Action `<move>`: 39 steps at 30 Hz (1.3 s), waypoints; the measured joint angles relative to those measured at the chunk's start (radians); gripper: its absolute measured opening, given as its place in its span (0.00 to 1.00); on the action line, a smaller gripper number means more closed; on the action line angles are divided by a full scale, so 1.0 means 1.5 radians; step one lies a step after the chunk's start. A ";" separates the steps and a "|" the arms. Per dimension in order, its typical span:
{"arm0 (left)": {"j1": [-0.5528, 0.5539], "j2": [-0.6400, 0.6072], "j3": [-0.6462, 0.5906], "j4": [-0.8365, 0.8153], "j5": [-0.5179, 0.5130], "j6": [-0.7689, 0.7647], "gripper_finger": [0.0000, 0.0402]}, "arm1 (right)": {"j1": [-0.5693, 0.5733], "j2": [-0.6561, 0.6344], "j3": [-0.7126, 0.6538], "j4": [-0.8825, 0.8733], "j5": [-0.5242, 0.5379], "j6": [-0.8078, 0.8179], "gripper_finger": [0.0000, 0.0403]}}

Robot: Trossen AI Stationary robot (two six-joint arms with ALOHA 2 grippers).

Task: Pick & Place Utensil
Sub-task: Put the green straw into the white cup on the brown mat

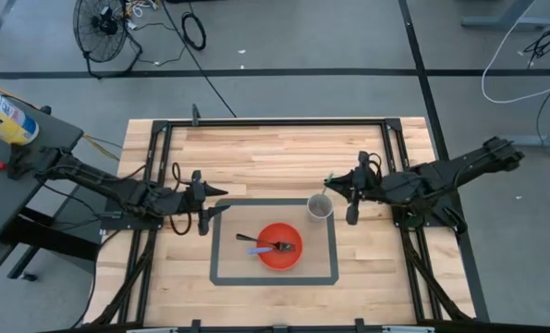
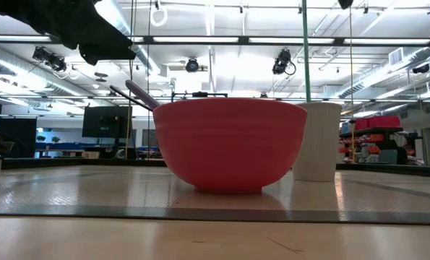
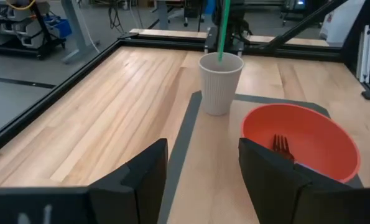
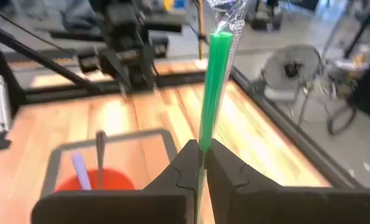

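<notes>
A red bowl (image 1: 267,260) sits inside a grey taped rectangle and holds a fork (image 1: 280,246) and a purple-handled utensil (image 1: 249,240), both leaning on its rim. Just beyond the bowl stands a white ribbed paper cup (image 1: 320,207). My right gripper (image 1: 334,183) hovers over the cup, shut on a green straw (image 4: 212,87) that carries a clear wrapper scrap at its top. In the low view the straw (image 2: 304,50) runs straight down into the cup (image 2: 317,141). My left gripper (image 3: 202,168) is open, off the bowl's left side, touching nothing. My right gripper pinches the green straw between its two fingers, at a point on the shaft (image 4: 203,146) well below the top end. The fingers come level from the table's right and lie across the straw. It stands upright, its lower end hidden inside the cup.
A grey tape border (image 1: 214,250) frames the bowl's area on the wooden table. Black metal rails (image 1: 275,121) run along the table's edges. Bare wood lies on the far half of the table. A fan (image 1: 101,28) and cables lie on the floor beyond.
</notes>
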 joint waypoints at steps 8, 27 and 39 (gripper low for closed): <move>0.000 0.000 0.000 0.002 0.000 0.000 0.50 | 0.000 0.052 0.000 -0.021 -0.051 0.040 0.05; -0.009 -0.045 0.000 0.006 0.028 -0.002 0.50 | -0.058 0.097 0.000 -0.050 -0.086 0.043 0.43; -0.012 -0.104 0.000 -0.020 -0.016 0.008 0.50 | -0.072 0.085 0.000 -0.076 -0.077 0.047 0.51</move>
